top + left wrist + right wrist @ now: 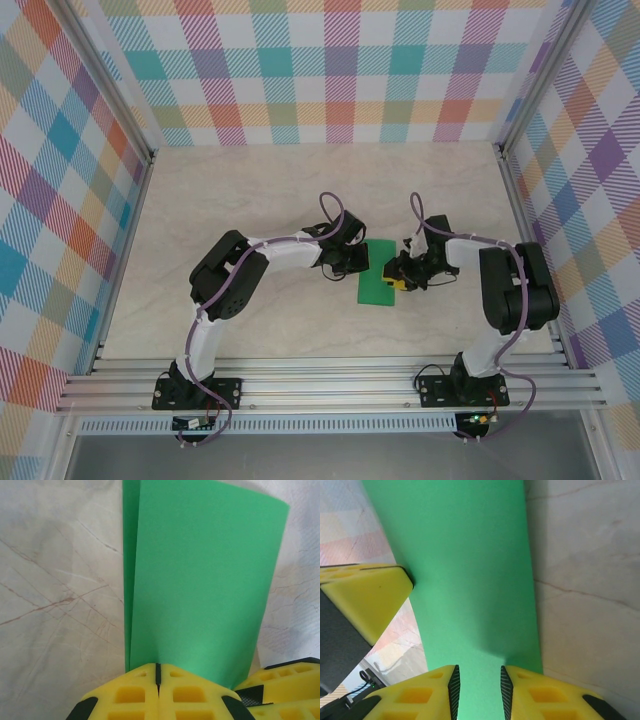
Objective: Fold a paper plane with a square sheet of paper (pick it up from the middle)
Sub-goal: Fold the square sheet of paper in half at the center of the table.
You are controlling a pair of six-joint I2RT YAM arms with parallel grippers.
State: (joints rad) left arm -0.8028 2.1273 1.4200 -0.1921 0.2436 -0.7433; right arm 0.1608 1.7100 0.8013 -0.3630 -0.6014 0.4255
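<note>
1. Two grippers meet at the square sheet of paper, which lies on the table between them, doubled over into a rectangle.
2. Left gripper has its fingers pressed together at the sheet's edge, probably to pin the layers down. I cannot tell whether any paper sits between them.
3. Right gripper stands parted with green showing through the gap, seemingly placed to work along the fold.
4. The sheet's long axis runs from the near side toward the far wall. No pointed nose is formed yet.
</note>
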